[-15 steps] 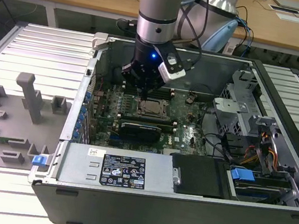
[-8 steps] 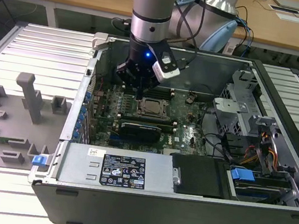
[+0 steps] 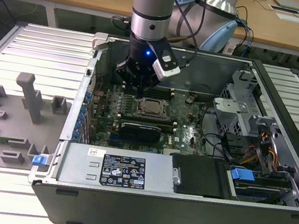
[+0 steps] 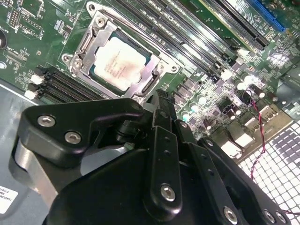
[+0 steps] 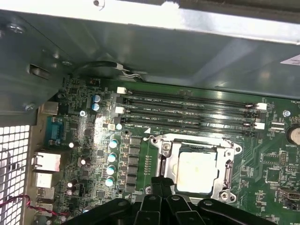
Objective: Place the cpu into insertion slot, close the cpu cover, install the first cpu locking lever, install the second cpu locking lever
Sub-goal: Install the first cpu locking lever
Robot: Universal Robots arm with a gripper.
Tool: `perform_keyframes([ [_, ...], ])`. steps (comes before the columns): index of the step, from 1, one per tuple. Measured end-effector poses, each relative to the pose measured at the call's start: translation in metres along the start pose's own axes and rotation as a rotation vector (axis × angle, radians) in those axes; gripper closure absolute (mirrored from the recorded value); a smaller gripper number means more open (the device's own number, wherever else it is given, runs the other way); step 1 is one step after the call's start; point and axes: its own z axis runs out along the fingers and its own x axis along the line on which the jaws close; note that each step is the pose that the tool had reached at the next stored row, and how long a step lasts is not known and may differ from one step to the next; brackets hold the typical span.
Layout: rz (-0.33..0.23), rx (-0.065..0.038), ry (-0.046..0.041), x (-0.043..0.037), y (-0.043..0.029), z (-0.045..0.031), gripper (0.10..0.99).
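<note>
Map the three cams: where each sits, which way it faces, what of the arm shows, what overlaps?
Exterior view: off the arm, raised, looking down into the open computer case; shows the arm and gripper over the motherboard.
Second wrist view: on the wrist, looking along the gripper at the cpu under its cpu cover; gripper body in front.
First wrist view: on the wrist, facing the memory slots and case wall; gripper links in front.
Shared: all three show the cpu; both wrist views show cpu cover and gripper.
</note>
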Motion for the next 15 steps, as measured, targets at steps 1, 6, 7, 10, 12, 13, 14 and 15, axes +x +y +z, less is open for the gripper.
perform_keyframes([
  [1,0.000,0.000,0.0000,0.0012,0.0001,0.0000,0.980],
  [6,0.000,0.000,-0.0001,0.0069,0.0007,-0.0001,0.980],
  [7,0.000,0.000,0.0000,0.0083,0.0008,-0.0001,0.980],
  [10,0.000,0.000,0.0000,0.0131,0.0014,-0.0003,0.980],
  [12,0.000,-0.004,-0.0003,0.0178,0.0018,-0.0004,0.980],
  [13,0.000,-0.011,-0.0012,0.0190,0.0020,-0.0004,0.980],
  [14,0.000,-0.019,-0.0020,0.0198,0.0020,-0.0004,0.980],
  [15,0.000,-0.029,-0.0032,0.0205,0.0021,-0.0004,0.980],
])
